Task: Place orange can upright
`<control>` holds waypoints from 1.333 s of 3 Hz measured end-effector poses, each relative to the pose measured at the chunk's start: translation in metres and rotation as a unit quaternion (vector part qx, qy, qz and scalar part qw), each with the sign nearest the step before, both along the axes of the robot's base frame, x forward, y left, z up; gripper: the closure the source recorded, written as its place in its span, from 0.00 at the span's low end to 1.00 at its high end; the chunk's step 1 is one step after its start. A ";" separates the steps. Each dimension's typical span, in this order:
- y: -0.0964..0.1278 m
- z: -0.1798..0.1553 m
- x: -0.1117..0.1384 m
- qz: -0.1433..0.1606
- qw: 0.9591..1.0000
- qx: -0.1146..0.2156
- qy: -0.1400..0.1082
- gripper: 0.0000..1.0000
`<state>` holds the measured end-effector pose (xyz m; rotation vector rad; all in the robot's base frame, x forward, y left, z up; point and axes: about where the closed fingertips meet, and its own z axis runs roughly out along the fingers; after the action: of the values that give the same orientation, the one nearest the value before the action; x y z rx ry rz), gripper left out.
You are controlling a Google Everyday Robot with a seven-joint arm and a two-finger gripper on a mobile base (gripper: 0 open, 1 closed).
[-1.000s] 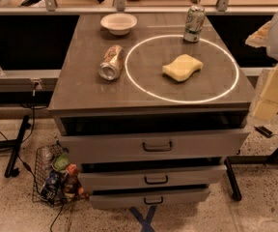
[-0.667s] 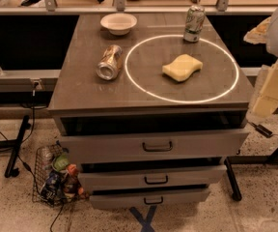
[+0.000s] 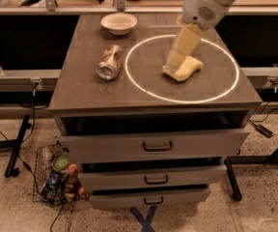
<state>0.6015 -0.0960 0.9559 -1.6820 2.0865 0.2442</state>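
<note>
The orange can (image 3: 109, 62) lies on its side on the grey table top (image 3: 81, 88), left of the white circle line, with a silver end facing the front. My arm (image 3: 204, 6) reaches in from the upper right over the circle. My gripper (image 3: 176, 58) hangs over the yellow sponge (image 3: 185, 70), well to the right of the orange can and apart from it.
A white bowl (image 3: 119, 22) stands at the back of the table behind the can. The arm hides the back right of the table. Drawers (image 3: 156, 146) stand slightly pulled out below. A wire basket of bottles (image 3: 57, 175) sits on the floor at the left.
My arm has swung in from the right edge to over the circle and the sponge, and now hides the green-and-white can at the back. The orange can has not moved.
</note>
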 end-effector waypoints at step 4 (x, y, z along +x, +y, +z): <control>0.078 -0.029 0.069 -0.093 0.992 0.081 0.036 0.00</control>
<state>0.6708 -0.0185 0.9267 -1.3942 2.1960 0.4084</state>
